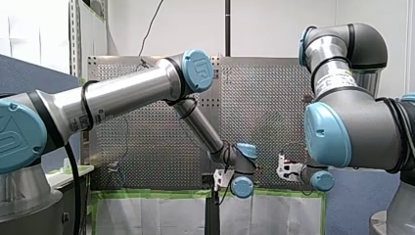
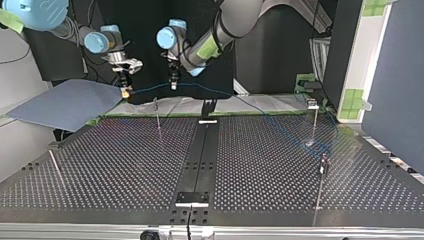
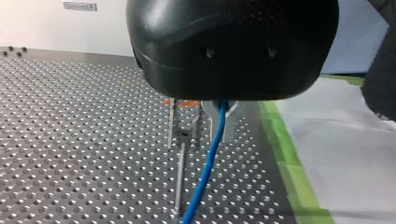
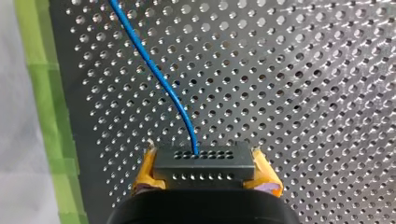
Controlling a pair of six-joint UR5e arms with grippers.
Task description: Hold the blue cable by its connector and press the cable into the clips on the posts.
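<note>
One blue cable (image 3: 205, 172); one black connector (image 4: 204, 167), clamped between the two yellow pads of my right gripper (image 4: 205, 158); my left gripper (image 3: 223, 121) pinches the cable; four posts (image 2: 157, 114) counted in the top view.

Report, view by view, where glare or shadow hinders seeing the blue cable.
Right wrist view: even light, blue cable and connector plain. Left wrist view: the black housing of my left gripper shades its fingers, yet the cable stands out. Top view: glare on the table beside the right-hand post swallows the cable there. Front view: no glare, cable not discernible.
</note>
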